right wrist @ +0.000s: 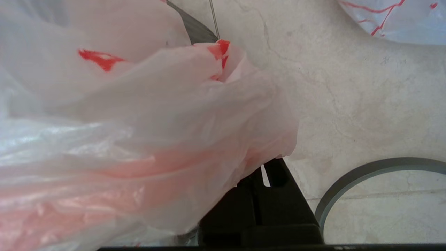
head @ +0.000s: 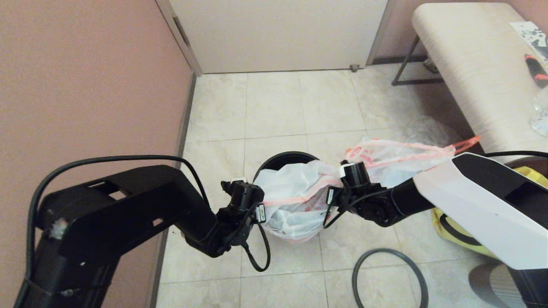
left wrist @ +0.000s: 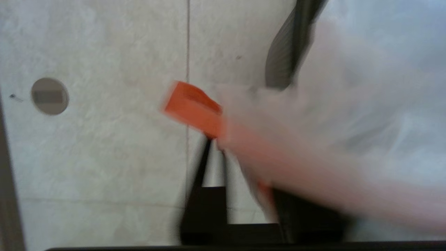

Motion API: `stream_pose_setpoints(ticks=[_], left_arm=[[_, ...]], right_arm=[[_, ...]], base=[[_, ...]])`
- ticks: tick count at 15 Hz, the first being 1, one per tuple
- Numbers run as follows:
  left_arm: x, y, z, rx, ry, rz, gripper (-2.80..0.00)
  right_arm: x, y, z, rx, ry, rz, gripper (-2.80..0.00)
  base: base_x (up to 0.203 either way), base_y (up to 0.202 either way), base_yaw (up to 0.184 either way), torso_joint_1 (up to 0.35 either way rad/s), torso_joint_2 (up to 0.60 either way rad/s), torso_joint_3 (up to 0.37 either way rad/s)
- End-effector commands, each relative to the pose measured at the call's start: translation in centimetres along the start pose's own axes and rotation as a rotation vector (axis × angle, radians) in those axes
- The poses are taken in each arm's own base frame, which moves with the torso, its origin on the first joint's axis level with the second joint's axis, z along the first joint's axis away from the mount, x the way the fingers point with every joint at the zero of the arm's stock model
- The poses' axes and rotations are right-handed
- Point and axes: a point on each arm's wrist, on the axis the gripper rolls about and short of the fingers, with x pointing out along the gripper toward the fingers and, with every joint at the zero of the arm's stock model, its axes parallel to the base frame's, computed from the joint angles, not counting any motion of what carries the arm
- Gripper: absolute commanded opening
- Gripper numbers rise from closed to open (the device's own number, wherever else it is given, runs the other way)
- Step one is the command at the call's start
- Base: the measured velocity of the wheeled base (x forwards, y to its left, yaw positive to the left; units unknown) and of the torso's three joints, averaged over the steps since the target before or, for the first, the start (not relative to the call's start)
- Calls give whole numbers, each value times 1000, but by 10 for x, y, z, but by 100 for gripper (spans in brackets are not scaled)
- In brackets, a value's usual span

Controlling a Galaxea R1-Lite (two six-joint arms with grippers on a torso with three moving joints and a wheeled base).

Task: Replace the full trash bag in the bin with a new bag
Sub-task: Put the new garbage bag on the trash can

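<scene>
The black bin stands on the tiled floor between my two arms; only its back rim shows. The new bag, white and translucent with a pink hem band, is spread over its mouth and hangs down its front. My left gripper is slightly open at the hem at the bin's left side, beside an orange tab. Opposite it, my right gripper is shut on the hem, with bunched plastic hiding its fingertips. The bin's ribbed wall shows beyond the left fingers. The grey rim ring lies on the floor.
A second matching bag, puffed up, lies on the floor behind my right arm. A yellow bag sits under that arm. A cushioned bench stands at the right, a pink wall at the left, a door behind.
</scene>
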Motion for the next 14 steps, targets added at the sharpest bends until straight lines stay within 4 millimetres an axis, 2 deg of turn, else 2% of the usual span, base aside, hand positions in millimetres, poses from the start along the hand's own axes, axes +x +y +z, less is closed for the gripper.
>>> stream_pose_setpoints(ticks=[1, 4, 6, 8, 10, 12, 14], left_arm=[[-13, 5, 5, -4, -4, -7, 0], [-39, 25, -4, 15, 51, 6, 0], [-58, 35, -1, -23, 61, -8, 0], [-76, 38, 6, -104, 50, -38, 0], [-90, 31, 8, -115, 39, -77, 0], [-89, 23, 12, -118, 31, -109, 0], [-78, 12, 9, -125, 42, -126, 0]], right_arm=[[-1, 1, 1, 3, -3, 1, -280], [-2, 1, 2, 3, -12, -12, -280], [-3, 1, 2, 3, -14, -13, -280], [-2, 0, 2, 4, -13, -15, -280], [-1, -1, 1, 3, -11, -17, -280], [-1, 0, 1, 4, -12, -17, -280], [1, -1, 0, 3, -9, -18, -280]], base=[[0, 0, 0, 0, 0, 0], [0, 0, 0, 0, 0, 0], [0, 0, 0, 0, 0, 0], [0, 0, 0, 0, 0, 0], [0, 0, 0, 0, 0, 0], [0, 0, 0, 0, 0, 0], [0, 0, 0, 0, 0, 0]])
